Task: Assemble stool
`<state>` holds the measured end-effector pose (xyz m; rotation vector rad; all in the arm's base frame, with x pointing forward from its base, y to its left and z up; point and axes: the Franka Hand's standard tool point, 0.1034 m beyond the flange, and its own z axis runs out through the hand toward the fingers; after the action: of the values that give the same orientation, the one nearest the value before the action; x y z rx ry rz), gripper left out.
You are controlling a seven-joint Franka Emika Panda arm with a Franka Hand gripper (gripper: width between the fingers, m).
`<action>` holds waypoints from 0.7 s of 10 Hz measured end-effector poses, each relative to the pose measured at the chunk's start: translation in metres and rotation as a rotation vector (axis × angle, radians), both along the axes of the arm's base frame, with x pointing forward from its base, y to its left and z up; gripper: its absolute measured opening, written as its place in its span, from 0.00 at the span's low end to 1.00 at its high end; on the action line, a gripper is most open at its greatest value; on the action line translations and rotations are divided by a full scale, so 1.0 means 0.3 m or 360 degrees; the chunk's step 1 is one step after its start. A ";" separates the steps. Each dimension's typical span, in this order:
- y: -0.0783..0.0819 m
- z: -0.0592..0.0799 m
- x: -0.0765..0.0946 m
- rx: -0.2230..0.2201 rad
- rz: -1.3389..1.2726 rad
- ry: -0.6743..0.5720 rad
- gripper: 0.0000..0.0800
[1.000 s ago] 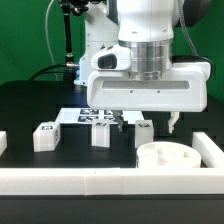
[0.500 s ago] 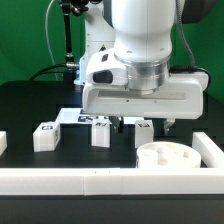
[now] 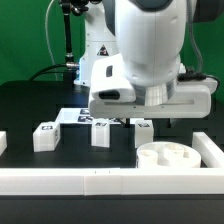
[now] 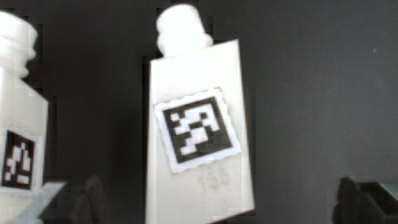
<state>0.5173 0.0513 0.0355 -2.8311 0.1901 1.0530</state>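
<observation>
The round white seat disc lies at the front on the exterior view's right. Three chunky white legs lie in a row behind it: one at the left, one in the middle, and one under my hand. My gripper hangs open just above that third leg. In the wrist view this tagged leg lies lengthwise between the dark fingertips, apart from both. A neighbouring leg shows at the edge. Nothing is held.
A long white border rail runs along the front, with a raised end on the exterior view's right. The marker board lies flat behind the legs. The table top is black.
My hand has turned and tilted over the row of legs. The jaws have stayed open; no part has moved.
</observation>
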 end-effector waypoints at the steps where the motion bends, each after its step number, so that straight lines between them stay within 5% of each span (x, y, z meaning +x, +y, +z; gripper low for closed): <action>1: -0.005 -0.010 -0.005 0.0009 0.0008 0.0076 0.81; 5: -0.007 -0.056 -0.074 0.0071 0.0066 0.0562 0.81; 7: 0.006 -0.079 -0.059 0.0072 0.0078 0.0565 0.81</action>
<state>0.4995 0.0531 0.0118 -2.5990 0.1252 1.5435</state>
